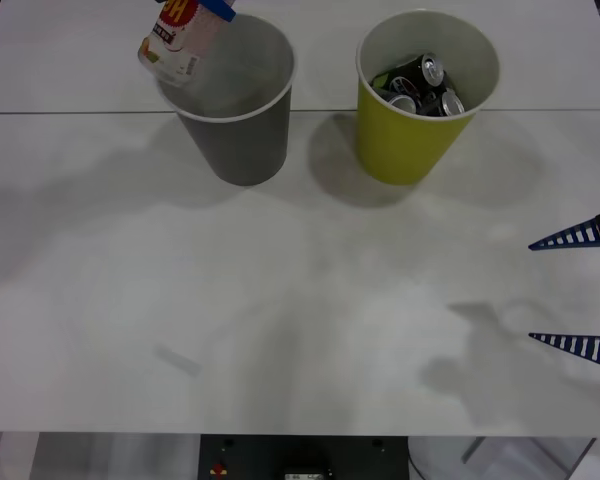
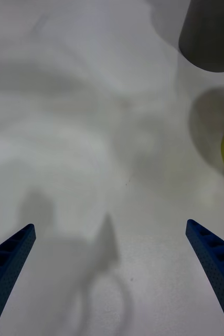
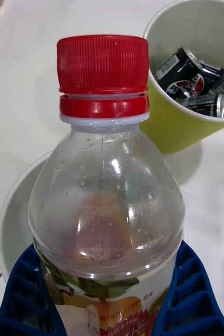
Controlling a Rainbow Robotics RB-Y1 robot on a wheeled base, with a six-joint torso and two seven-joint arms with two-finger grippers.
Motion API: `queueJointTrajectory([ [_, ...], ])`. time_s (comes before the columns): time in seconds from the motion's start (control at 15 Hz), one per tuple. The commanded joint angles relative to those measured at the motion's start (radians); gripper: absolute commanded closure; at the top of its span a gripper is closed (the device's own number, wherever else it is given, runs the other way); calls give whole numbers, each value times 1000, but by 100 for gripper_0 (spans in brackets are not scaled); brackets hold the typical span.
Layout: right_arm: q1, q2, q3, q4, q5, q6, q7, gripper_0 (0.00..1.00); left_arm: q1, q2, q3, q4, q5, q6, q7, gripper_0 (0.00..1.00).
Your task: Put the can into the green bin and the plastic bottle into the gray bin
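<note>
I hold the plastic bottle tight in my left jaws, right above the gray bin. Cans already sit in the green bin. Next I should let go. My right jaws wait open over the desk.

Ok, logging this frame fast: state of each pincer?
Left pincer: closed on the plastic bottle, above the gray bin.
Right pincer: open, empty.
</note>
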Motion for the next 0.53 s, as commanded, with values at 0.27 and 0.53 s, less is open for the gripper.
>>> queueJointTrajectory([
  [0.27, 0, 0, 0, 0, 0, 0, 0, 0, -43, -124, -17, 134, -56, 32, -3, 99],
  [0.53, 0, 0, 0, 0, 0, 0, 0, 0, -46, -140, -17, 141, -62, 33, -6, 0],
])
